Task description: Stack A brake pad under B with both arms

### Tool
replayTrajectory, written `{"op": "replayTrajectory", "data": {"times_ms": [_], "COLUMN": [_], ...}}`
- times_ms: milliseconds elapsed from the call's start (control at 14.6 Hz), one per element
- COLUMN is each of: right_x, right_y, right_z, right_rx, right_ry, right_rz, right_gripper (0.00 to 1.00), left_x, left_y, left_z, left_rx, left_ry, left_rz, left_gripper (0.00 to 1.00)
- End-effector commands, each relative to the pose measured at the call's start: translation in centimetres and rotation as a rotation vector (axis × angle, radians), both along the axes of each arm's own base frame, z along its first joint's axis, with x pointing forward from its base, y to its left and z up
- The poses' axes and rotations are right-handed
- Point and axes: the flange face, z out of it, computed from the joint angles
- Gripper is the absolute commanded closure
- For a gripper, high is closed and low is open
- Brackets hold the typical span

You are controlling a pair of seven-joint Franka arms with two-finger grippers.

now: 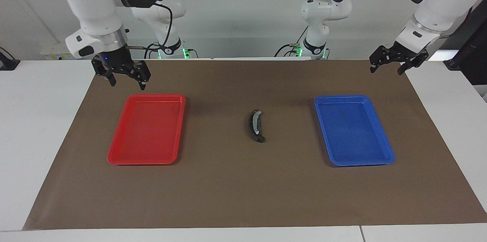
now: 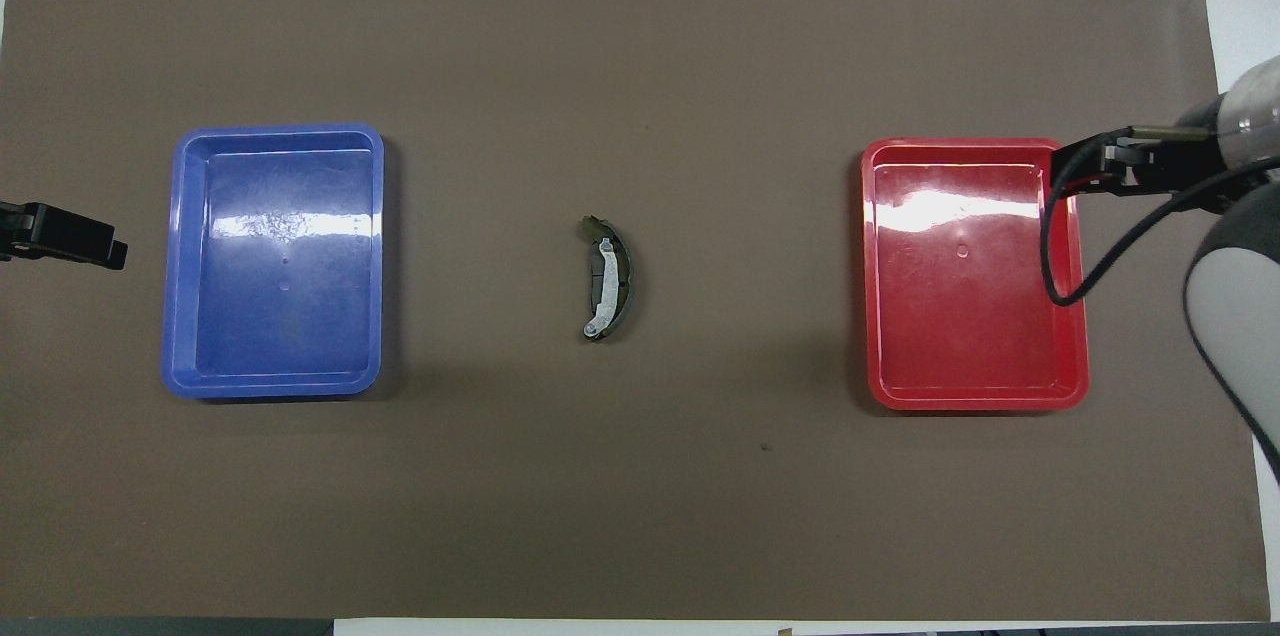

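Observation:
B [image 1: 255, 124] [image 2: 607, 279], the long dark crescent pad with a pale silvery end, lies on the brown mat midway between the two trays. Of the A brake pad only a dark stub [image 1: 260, 139] shows, at B's end farther from the robots; the rest is hidden under B. My right gripper [image 1: 127, 82] hangs open and empty above the mat, beside the red tray toward the right arm's end. Open and empty too, my left gripper [image 1: 385, 70] [image 2: 105, 251] waits in the air beside the blue tray, toward the left arm's end.
A red tray [image 1: 114, 156] [image 2: 875, 386] sits toward the right arm's end and a blue tray [image 1: 388, 156] [image 2: 175, 376] toward the left arm's end; nothing lies in either. The brown mat [image 1: 243, 196] covers most of the white table.

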Motion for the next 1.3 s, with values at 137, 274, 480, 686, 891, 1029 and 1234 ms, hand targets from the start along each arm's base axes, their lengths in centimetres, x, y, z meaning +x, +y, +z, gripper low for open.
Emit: {"op": "replayTrajectory", "data": {"times_ms": [137, 274, 480, 686, 891, 1029, 1234], "right_x": [-0.3, -0.6, -0.7, -0.6, -0.9, -1.1, -1.1], "right_y": [-1.8, -1.0, -1.6, -1.3, -1.2, -1.1, -1.1], "right_z": [2.8, 2.8, 3.9, 3.6, 3.4, 3.3, 3.6], "right_rx": [0.015, 0.040, 0.043, 0.040, 0.053, 0.053, 0.050], "right_ry": [0.036, 0.049, 0.092, 0.091, 0.099, 0.106, 0.103], "right_rz": [0.070, 0.069, 0.066, 0.087, 0.087, 0.086, 0.091], "right_gripper": [0.00, 0.00, 0.00, 0.00, 0.00, 0.00, 0.00], "left_x": [-0.7, -0.7, -0.7, -0.7, -0.7, -0.7, -0.7], "left_y": [0.3, 0.3, 0.3, 0.3, 0.3, 0.3, 0.3], "left_z": [0.4, 0.4, 0.4, 0.4, 0.4, 0.4, 0.4], "left_rx": [0.018, 0.018, 0.018, 0.018, 0.018, 0.018, 0.018], "left_ry": [-0.003, -0.003, -0.003, -0.003, -0.003, -0.003, -0.003], "left_rz": [0.012, 0.012, 0.012, 0.012, 0.012, 0.012, 0.012], "left_gripper": [0.00, 0.00, 0.00, 0.00, 0.00, 0.00, 0.00]}}
